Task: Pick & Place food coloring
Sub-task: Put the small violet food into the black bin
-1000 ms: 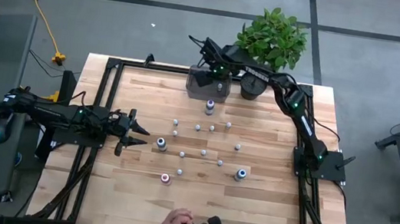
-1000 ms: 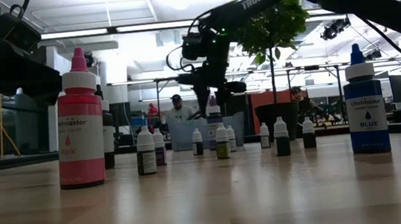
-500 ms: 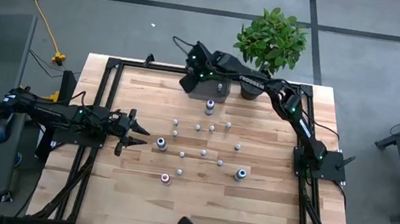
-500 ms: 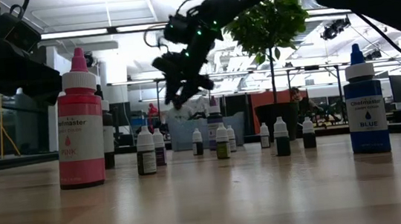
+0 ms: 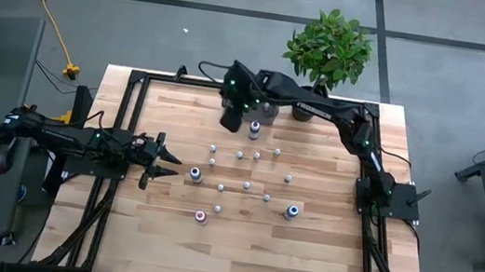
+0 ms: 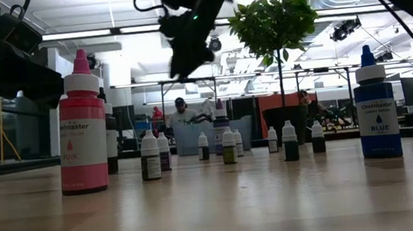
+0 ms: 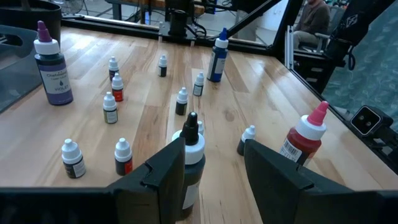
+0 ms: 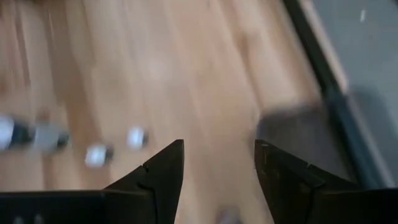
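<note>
The food coloring bottles stand upright on their bases around the middle of the wooden table [image 5: 303,247]: a pink one [image 6: 81,129], a blue one [image 6: 375,105], a purple one [image 7: 53,68] and several tiny white-capped ones [image 5: 240,154]. My right gripper [image 5: 229,114] hangs open and empty high over the table's far part, left of the grey tray [image 5: 269,113]. In its wrist view the fingers [image 8: 161,171] have only blurred table between them. My left gripper [image 5: 172,159] waits open at the left side, a dark-tipped bottle [image 7: 193,146] standing just ahead of its fingers, untouched.
A potted green plant [image 5: 329,46] stands at the far edge, right of the tray. The black frame [image 5: 138,75] runs along the table's rim. Bare wood lies along the near edge and in the far left corner.
My right gripper has left the spot over the tray, swinging toward the table's left edge and rising, and it has rolled about its own axis. Its fingers stay open. A person's hand at the near edge has withdrawn out of view.
</note>
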